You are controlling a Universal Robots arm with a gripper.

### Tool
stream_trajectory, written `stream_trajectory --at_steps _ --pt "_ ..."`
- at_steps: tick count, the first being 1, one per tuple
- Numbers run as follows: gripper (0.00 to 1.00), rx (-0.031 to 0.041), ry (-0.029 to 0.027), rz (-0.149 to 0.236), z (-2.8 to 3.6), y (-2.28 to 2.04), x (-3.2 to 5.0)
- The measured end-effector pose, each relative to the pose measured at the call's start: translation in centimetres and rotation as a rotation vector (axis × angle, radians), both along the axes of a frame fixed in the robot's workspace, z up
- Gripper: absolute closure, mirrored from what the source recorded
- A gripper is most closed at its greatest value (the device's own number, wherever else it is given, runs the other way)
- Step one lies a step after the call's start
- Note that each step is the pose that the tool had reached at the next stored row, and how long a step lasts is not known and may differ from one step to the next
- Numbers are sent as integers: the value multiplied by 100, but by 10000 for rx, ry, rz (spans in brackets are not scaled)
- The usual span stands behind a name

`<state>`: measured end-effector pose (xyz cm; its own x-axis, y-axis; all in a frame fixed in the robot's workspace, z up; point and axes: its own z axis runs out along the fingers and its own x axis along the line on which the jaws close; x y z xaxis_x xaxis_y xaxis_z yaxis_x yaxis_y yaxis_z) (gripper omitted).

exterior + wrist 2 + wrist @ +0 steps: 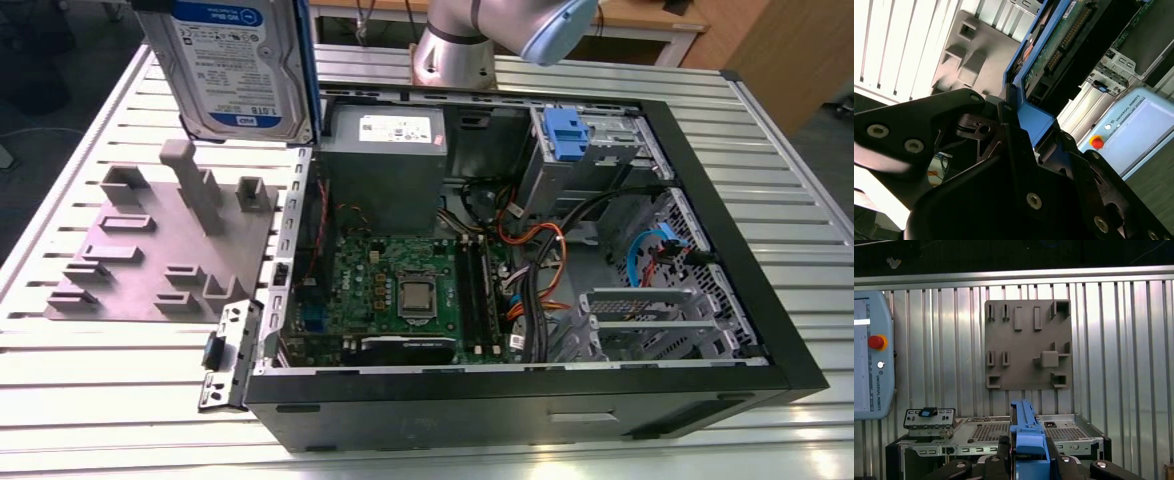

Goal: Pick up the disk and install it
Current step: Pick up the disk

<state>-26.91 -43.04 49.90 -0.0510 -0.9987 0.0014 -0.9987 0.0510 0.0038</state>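
End effector (1027, 454) clamped on disk (230, 65), blue rail (1023, 416) between fingers (1010, 131).

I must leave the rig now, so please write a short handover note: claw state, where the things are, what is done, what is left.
Claw: shut on the blue rail of the disk, a flat silver metal hard drive with a white-and-blue label.
Disk: held upright in the air, near the grey fixture plate and the open black computer case.
Done: pick-up.
Left: install; the disk is not yet inside the case.
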Motion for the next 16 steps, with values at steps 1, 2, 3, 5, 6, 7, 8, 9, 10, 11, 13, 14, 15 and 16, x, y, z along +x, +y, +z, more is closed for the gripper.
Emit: stream_trajectory --at_steps 1,2,3,5,6,7,8,9,10,11,13,14,15,16 --pt "64 1 -1 0 -1 0 4" --pt "64 -1 0 0 0 0 9" --pt "64 -1 1 0 -1 0 11" --pt "64 0 0 0 -2 0 16" --pt "64 -1 1 0 -2 0 20" --pt "64 -1 1 0 -3 0 23" --pt "64 0 1 1 -3 0 27" --pt "64 0 1 1 -3 0 32" --pt "64 -1 1 0 -3 0 38" --pt "64 0 0 0 -4 0 45" --pt "64 -1 1 0 -4 0 57" --pt "64 0 1 0 -4 0 63" --pt "64 0 0 1 -4 0 71" --pt "64 -1 1 1 -4 0 81"
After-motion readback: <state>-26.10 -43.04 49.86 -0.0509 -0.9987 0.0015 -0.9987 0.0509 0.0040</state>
